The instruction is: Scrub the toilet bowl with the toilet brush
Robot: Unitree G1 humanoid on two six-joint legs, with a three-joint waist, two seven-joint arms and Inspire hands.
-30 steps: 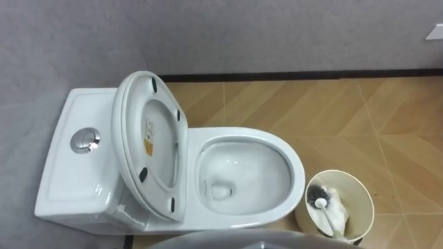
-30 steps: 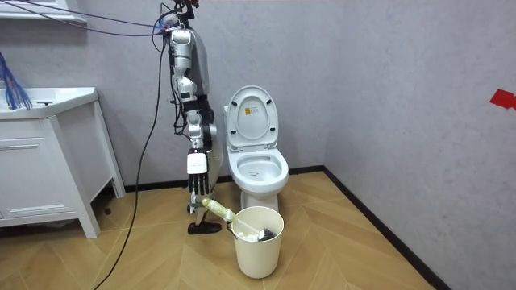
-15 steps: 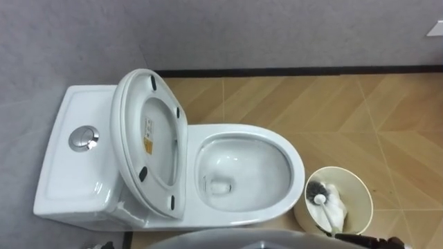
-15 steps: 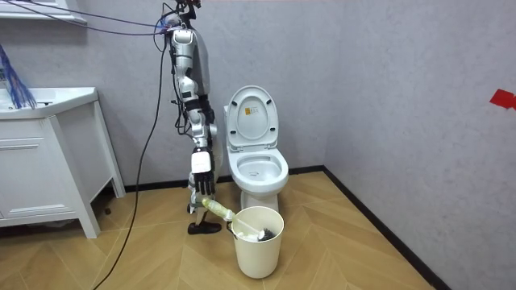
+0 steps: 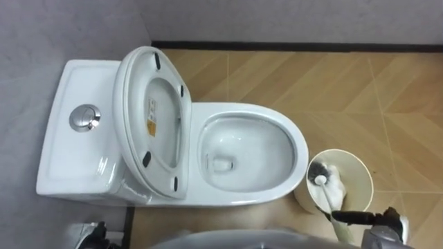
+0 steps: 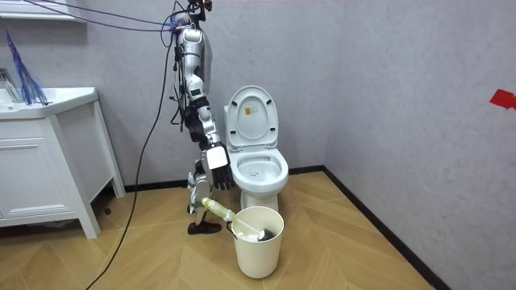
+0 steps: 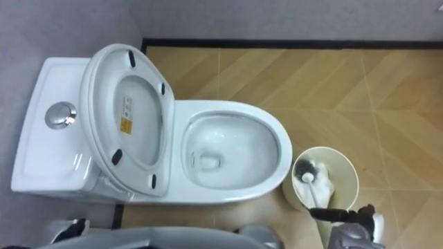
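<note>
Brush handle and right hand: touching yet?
Cannot tell. The left eye view, from above, shows the right hand meeting the brush handle near the bucket; a height gap could hide there. Room view doesn't settle it.

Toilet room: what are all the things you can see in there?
toilet: one, white, against the grey wall, seat and lid up
flush button: one, silver, on top of the toilet
bucket: one, cream, on the wooden floor by the toilet's front
toilet brush: one, dark head, in the bucket
cabinet with sink: one, white, room view's left
blue sticks: a bunch, on the sink top
red mark: one, on the wall, room view's right
right hand: one, dark straight fingers, next to the bucket
left hand: one, dark, eye views' bottom left
</note>
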